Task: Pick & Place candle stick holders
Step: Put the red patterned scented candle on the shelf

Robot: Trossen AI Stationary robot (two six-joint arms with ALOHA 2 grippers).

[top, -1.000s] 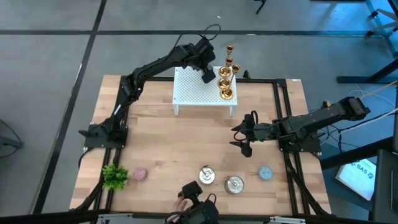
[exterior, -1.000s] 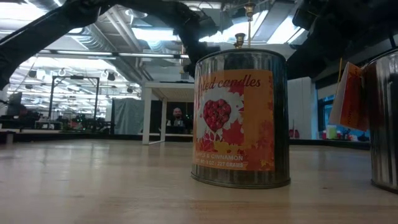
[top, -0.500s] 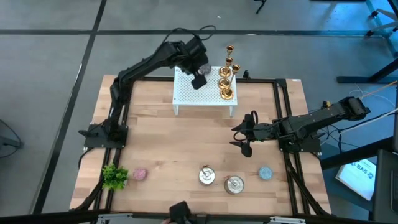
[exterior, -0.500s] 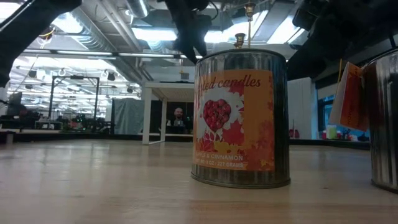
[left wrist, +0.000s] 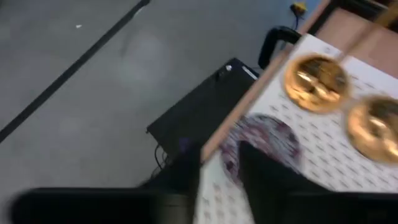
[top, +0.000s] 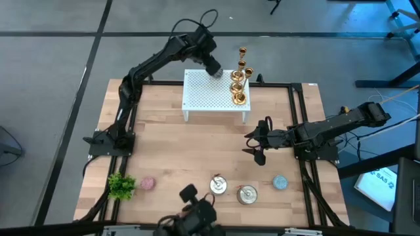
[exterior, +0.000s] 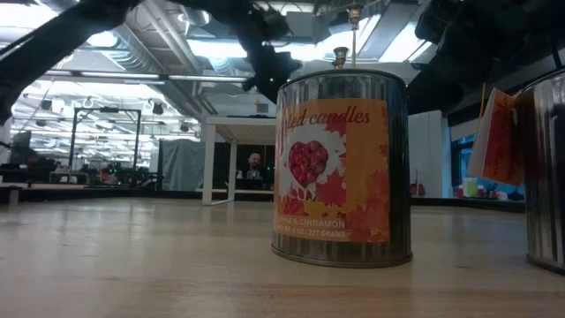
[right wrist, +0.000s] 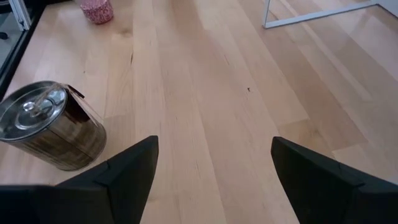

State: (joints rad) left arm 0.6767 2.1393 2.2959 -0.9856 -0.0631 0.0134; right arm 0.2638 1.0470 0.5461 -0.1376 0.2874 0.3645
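The gold candle stick holders (top: pixel 239 84) stand on their round bases in a row along the right side of a white perforated stand (top: pixel 202 98) at the table's far edge. The left wrist view shows two of their bases (left wrist: pixel 316 74) (left wrist: pixel 373 124). A flat purple candle (left wrist: pixel 267 138) lies on the stand near them. My left gripper (top: pixel 213 67) hangs above the stand's far edge, left of the holders. Its fingers (left wrist: pixel 217 171) keep a narrow gap with nothing between them. My right gripper (top: pixel 258 141) waits open above the table's right middle.
Two silver tins (top: pixel 218 185) (top: pixel 247 194) stand near the front edge; one fills the low view (exterior: pixel 340 168). A blue candle (top: pixel 280 181), a pink candle (top: pixel 148 183) and a small green plant (top: pixel 121 186) also lie there. Bare wood (right wrist: pixel 205 93) stretches before my right gripper.
My left gripper has pulled back from over the stand, beside the holders, toward the table's far edge and has risen. The holders have stayed in place on the stand.
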